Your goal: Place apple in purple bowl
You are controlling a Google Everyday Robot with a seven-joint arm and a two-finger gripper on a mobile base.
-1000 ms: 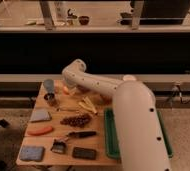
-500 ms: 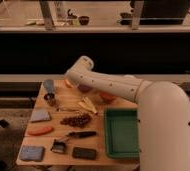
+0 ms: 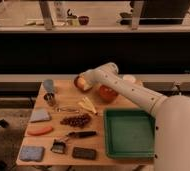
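Observation:
The apple (image 3: pixel 80 81), yellow-orange, shows at the far middle of the wooden table (image 3: pixel 63 107), right at the tip of my gripper (image 3: pixel 85 80). The gripper hangs at the end of the white arm, which reaches in from the lower right. A dark rim just under the apple (image 3: pixel 86 88) may be the purple bowl, but the arm hides most of it and I cannot tell for sure. Whether the apple is held or resting I cannot tell.
An orange-red bowl (image 3: pixel 108 93) sits just right of the gripper under the arm. A green tray (image 3: pixel 129 132) lies front right. Also on the table: a blue-grey cup (image 3: pixel 48 86), yellow strips (image 3: pixel 88 105), a dark cluster (image 3: pixel 76 120), an orange carrot-like item (image 3: pixel 40 130) and a blue sponge (image 3: pixel 32 152).
The arm has swung to the right and uncovered the green tray. The gripper has shifted slightly right along the far side of the table.

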